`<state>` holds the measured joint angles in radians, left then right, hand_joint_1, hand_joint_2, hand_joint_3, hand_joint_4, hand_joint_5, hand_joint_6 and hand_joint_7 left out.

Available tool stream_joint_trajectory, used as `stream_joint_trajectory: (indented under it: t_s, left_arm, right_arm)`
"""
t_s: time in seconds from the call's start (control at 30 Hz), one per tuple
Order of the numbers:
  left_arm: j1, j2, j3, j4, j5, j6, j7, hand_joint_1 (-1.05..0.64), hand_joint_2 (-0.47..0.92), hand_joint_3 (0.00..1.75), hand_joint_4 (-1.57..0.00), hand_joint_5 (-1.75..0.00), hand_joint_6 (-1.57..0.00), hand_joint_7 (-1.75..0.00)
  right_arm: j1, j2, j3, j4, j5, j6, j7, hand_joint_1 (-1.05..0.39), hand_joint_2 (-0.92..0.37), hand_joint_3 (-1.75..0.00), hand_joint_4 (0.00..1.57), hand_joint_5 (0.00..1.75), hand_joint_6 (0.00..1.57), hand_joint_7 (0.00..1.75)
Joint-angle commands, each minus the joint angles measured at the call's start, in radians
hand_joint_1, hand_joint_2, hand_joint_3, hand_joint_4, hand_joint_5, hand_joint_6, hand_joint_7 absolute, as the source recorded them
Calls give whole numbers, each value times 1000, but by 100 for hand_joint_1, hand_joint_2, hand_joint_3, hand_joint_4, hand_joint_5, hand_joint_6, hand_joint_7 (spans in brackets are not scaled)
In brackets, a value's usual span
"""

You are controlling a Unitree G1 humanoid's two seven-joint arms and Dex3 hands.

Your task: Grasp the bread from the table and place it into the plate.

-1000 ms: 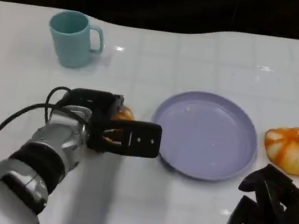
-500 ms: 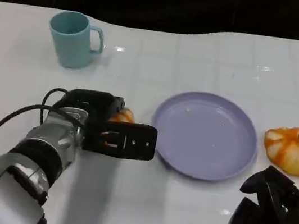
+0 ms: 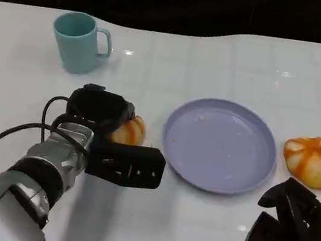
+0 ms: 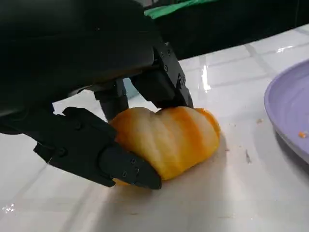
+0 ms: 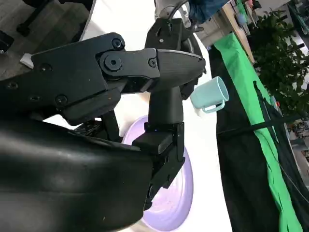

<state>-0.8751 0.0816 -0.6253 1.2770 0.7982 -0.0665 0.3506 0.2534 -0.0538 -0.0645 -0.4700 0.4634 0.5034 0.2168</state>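
— Where is the bread [image 4: 166,140]?
— On the table [image 3: 232,52], just left of the purple plate [image 3: 220,145]. The left hand [image 3: 111,143] grasps it, fingers [image 4: 96,150] on both sides.
— And the right hand [image 3: 293,230]?
— Low near the table's edge, fingers curled in, holding nothing.

White tiled table [image 3: 230,64] with a shiny top, and a purple plate [image 3: 220,145] sitting roughly in the middle of it. Everything else goes off that plate: there's a teal mug [image 3: 79,41] well off to its far left, handle pointing toward the plate side. An orange-striped bread roll [image 3: 129,131] lies just beside the plate's left rim, seems to be resting on the tabletop but it's partly hidden so can't swear to it. Another striped bun [image 3: 316,160] sits just right of the plate.
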Motion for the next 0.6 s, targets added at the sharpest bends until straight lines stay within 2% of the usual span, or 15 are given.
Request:
stream_joint_trajectory:
  t_s: [0.03, 0.17, 0.2, 0.23, 0.27, 0.3, 0.37, 0.47, 0.6]
  left_arm:
    - [1, 21, 18, -19, -23, -29, 42, -26, 92, 26, -84, -175, -79, -94]
    - [-4, 29, 34, -40, -43, -43, 44, -26, 92, 27, -84, -175, -77, -98]
    - [-10, 37, 45, -57, -53, -49, 45, -26, 92, 35, -83, -175, -75, -102]
    - [-13, 42, 53, -69, -58, -52, 45, -25, 92, 36, -84, -175, -71, -118]
    - [-17, 47, 64, -85, -65, -53, 38, -24, 92, 36, -83, -175, -69, -121]
    - [-20, 51, 70, -97, -69, -52, 31, -23, 92, 33, -83, -175, -69, -114]
    - [-24, 62, 83, -125, -80, -67, 24, -22, 92, 33, -83, -175, -71, -113]
    - [-26, 67, 91, -145, -82, -71, 16, -22, 92, 29, -84, -175, -69, -129]
    - [-23, 68, 94, -152, -80, -70, 12, -22, 92, 28, -84, -175, -68, -133]
  right_arm:
    - [-3, -11, -12, -1, 10, 4, -5, -47, -92, -34, 66, 175, 50, 161]
    - [-6, -11, -12, 1, 11, 6, -6, -47, -92, -35, 66, 175, 50, 161]
    - [-8, -10, -13, 5, 11, 4, -6, -46, -92, -35, 66, 175, 51, 161]
    - [-10, -9, -13, 7, 11, 3, -5, -46, -92, -35, 66, 175, 50, 161]
    - [-12, -9, -14, 10, 10, 2, -4, -46, -92, -36, 66, 175, 50, 161]
    - [-13, -10, -13, 11, 9, 1, -5, -46, -92, -36, 66, 175, 50, 161]
    - [-15, -12, -10, 9, 2, 7, -12, -46, -92, -36, 66, 175, 50, 161]
    - [-17, -14, -7, 10, -4, 7, -16, -46, -92, -36, 66, 175, 50, 162]
    - [-18, -15, -7, 10, -5, 7, -16, -46, -92, -36, 66, 175, 50, 162]
